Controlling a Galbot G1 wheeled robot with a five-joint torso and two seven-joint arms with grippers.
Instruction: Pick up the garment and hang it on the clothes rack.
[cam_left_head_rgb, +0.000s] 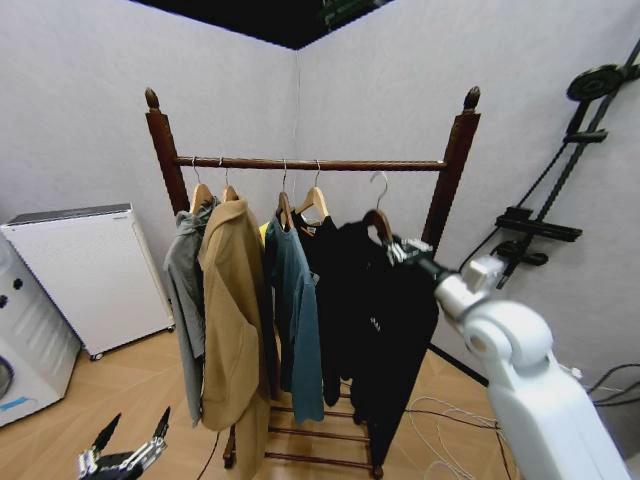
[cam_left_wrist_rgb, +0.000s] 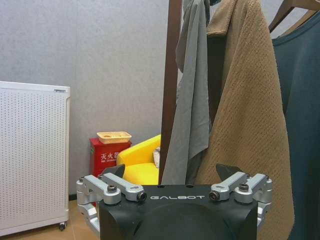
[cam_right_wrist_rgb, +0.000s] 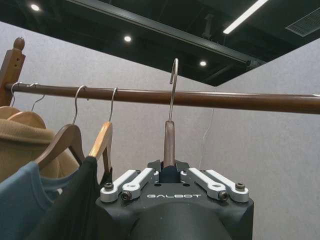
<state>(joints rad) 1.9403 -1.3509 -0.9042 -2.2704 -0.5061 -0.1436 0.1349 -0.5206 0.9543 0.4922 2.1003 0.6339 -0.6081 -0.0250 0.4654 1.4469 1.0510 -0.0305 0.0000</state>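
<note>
Five garments hang here in a row: four already on the rail and the garment (cam_left_head_rgb: 385, 330) the right hand (cam_left_head_rgb: 400, 248) holds. That hand is clamped on one shoulder of its hanger (cam_right_wrist_rgb: 169, 142), just beneath the rail of the clothes rack (cam_left_head_rgb: 310, 163). The hanger's hook (cam_right_wrist_rgb: 173, 75) rises straight above the hand, its tip in front of the rail. The long black jacket drops straight down below the hand, its long axis vertical, beside another black garment (cam_left_head_rgb: 297, 310). The left hand (cam_left_head_rgb: 125, 455) waits well above the floor, fingers (cam_left_wrist_rgb: 117, 187) spread wide.
</note>
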